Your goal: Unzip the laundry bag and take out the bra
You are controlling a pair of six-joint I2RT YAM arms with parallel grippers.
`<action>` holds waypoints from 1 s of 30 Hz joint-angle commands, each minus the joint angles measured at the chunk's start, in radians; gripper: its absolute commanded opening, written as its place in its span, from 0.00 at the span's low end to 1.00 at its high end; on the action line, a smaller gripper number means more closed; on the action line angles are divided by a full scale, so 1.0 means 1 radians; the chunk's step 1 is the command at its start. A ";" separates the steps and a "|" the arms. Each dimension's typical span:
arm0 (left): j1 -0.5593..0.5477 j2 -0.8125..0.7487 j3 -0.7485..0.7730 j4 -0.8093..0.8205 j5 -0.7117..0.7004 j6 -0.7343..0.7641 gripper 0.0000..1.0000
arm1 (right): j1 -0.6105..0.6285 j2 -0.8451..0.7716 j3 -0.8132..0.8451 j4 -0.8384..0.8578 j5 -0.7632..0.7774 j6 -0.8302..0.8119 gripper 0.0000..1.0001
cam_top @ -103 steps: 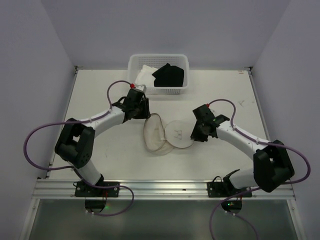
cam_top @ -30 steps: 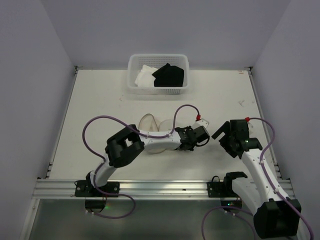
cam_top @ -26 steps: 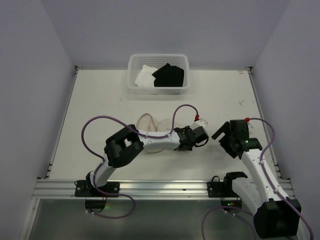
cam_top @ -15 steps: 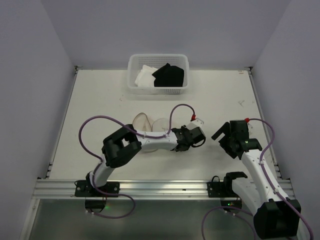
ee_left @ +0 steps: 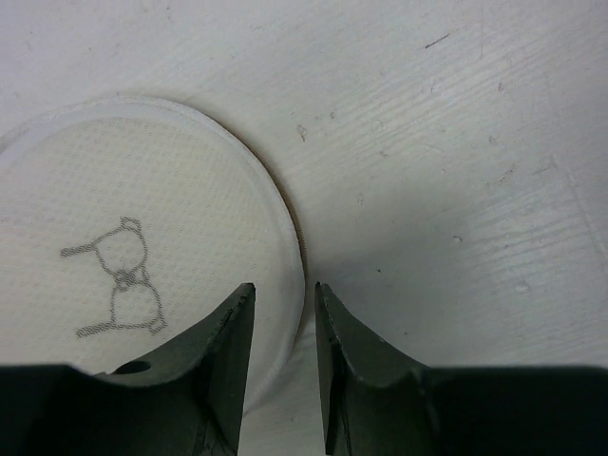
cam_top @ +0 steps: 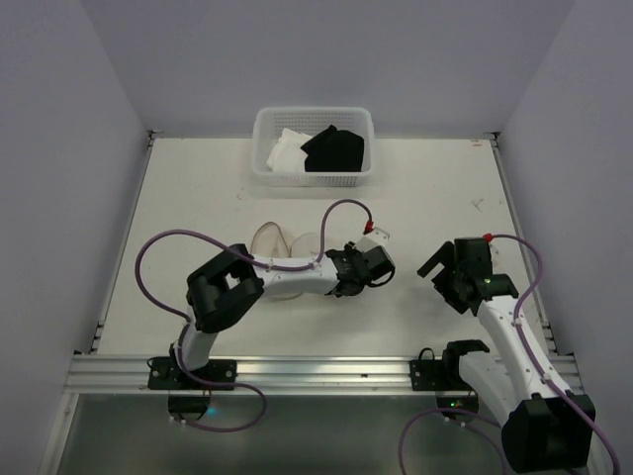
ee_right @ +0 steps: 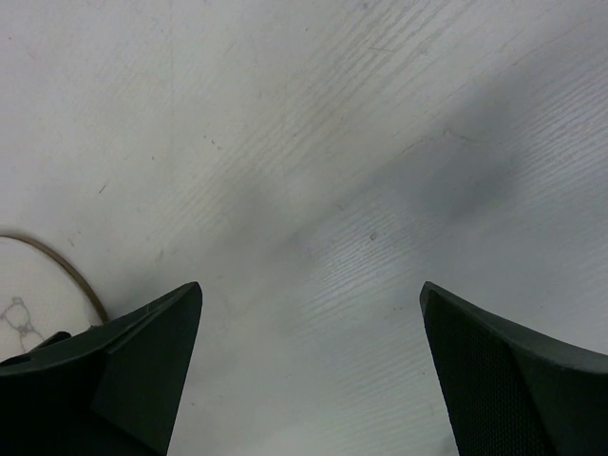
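Left fingers [ee_left: 228, 351] drawn nearly together with a thin slot between, straddling the white hoop rim of the laundry bag [ee_left: 123, 218]. They are not clamped on that rim; any contact is hidden under the tips. Bag lies flat on the desk [ee_left: 456, 142], bra icon [ee_left: 119, 280] up, spreading to one side of the left fingers. Right fingers [ee_right: 123, 370] spread wide over bare desk, holding nothing, clear of the bag.

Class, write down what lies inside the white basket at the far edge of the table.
The basket holds a black garment and a white cloth; anything beneath them is covered.
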State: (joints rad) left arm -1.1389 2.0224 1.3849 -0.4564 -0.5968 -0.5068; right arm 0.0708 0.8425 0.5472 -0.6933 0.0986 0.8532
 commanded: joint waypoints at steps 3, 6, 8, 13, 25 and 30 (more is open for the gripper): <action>0.036 -0.071 -0.026 0.021 -0.016 0.001 0.36 | -0.005 0.000 -0.006 0.021 -0.023 0.012 0.99; 0.064 -0.057 -0.043 0.024 0.053 -0.004 0.35 | -0.005 0.004 -0.004 0.024 -0.026 0.012 0.99; 0.067 -0.053 -0.049 0.033 0.084 0.001 0.34 | -0.006 0.010 -0.001 0.025 -0.027 0.012 0.99; 0.067 -0.053 -0.072 0.062 0.183 0.001 0.33 | -0.005 0.024 -0.001 0.034 -0.034 0.012 0.99; 0.067 -0.114 -0.043 0.064 0.198 -0.010 0.40 | -0.005 0.038 0.005 0.046 -0.045 0.001 0.99; 0.067 -0.111 -0.015 0.056 0.241 0.005 0.43 | -0.006 0.040 0.002 0.057 -0.048 -0.005 0.99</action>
State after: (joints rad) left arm -1.0679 1.9579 1.3205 -0.4091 -0.3897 -0.5049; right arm 0.0708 0.8780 0.5472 -0.6643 0.0605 0.8551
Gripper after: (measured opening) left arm 0.425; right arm 0.986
